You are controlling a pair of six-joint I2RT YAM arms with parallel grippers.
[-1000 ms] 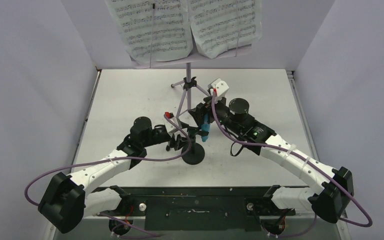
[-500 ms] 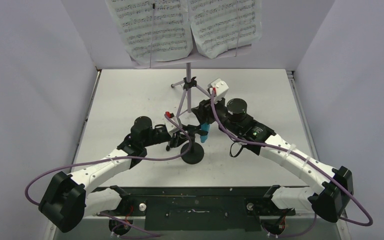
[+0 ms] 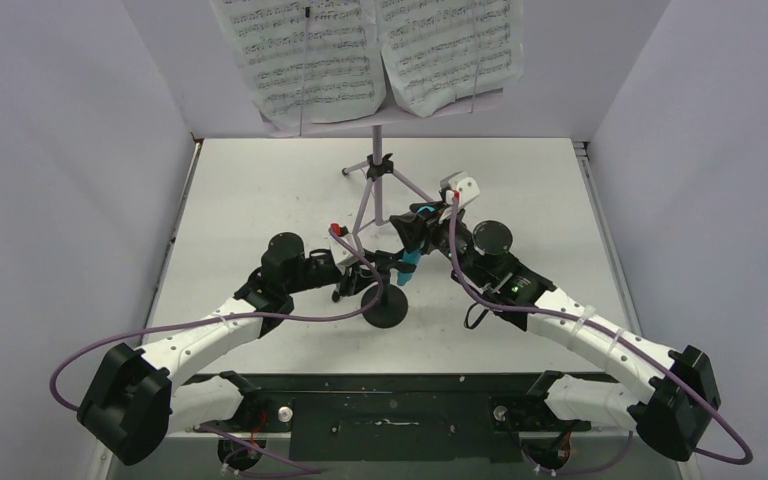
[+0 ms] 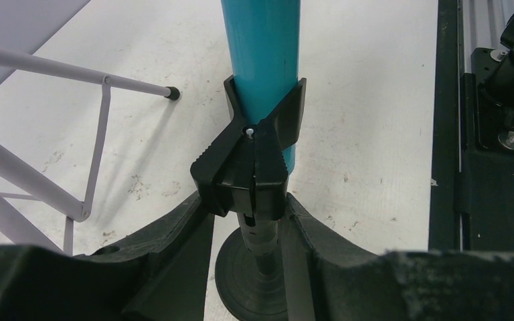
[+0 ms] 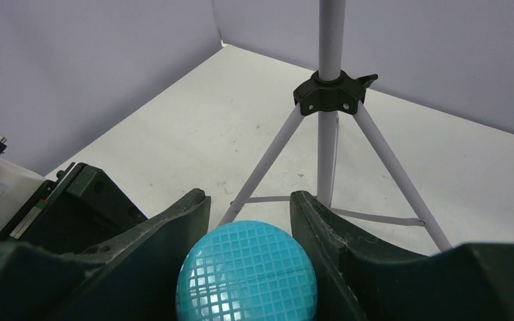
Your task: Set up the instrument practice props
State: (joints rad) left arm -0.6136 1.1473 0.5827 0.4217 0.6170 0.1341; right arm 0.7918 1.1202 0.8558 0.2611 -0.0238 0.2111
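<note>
Currently, the turquoise microphone (image 4: 262, 47) stands roughly upright, long axis near vertical, head up, tail pointing down at the bench (image 3: 260, 190). Its smooth barrel sits in the black clip (image 4: 247, 160) of the round-based mic stand (image 3: 384, 308), near the bench centre. The domed head carries a fine grid. Left hand (image 4: 249, 221): clenched on the rear ends of the clip. Right hand (image 5: 249, 200): grasping the microphone head. Behind stands the lilac music stand (image 5: 328, 93), with the sheet-music pages (image 3: 310, 50) on it.

White-and-black left arm (image 3: 210, 335) and right arm (image 3: 580, 325) are reaching inward; left claw (image 4: 247, 207) is clamping the black mic stand (image 4: 249, 167), right claw (image 5: 249, 197) the turquoise microphone (image 5: 247, 274).
</note>
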